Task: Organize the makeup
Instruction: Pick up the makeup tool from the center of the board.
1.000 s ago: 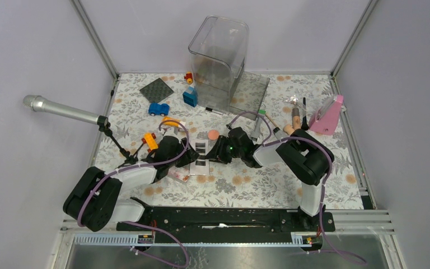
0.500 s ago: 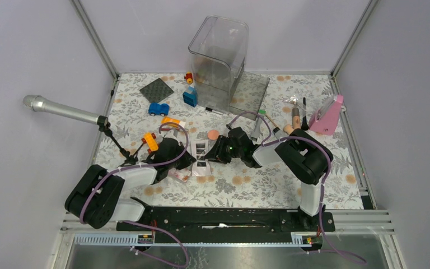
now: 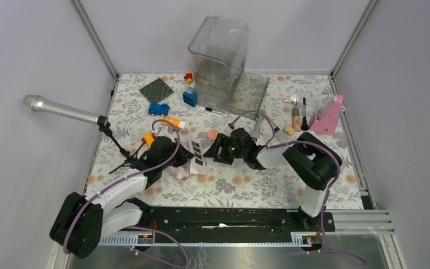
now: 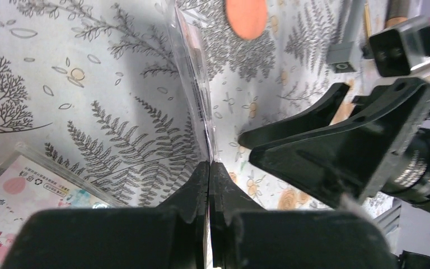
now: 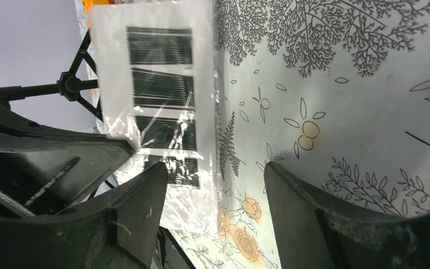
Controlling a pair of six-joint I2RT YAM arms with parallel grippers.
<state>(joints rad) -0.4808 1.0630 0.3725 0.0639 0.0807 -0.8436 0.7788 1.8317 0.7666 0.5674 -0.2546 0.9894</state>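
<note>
Firmly, left jaws clamp the white palette (image 5: 162,120); right jaws gape; clear bin (image 3: 224,39) upright.

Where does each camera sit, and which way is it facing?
Top: above and behind the arms, looking down at the table; both arms show.
Left wrist: on the left arm, looking along its shut fingers, which pinch the palette edge-on.
Right wrist: on the right arm, looking between its open fingers at the palette's face.
All share the palette.
</note>
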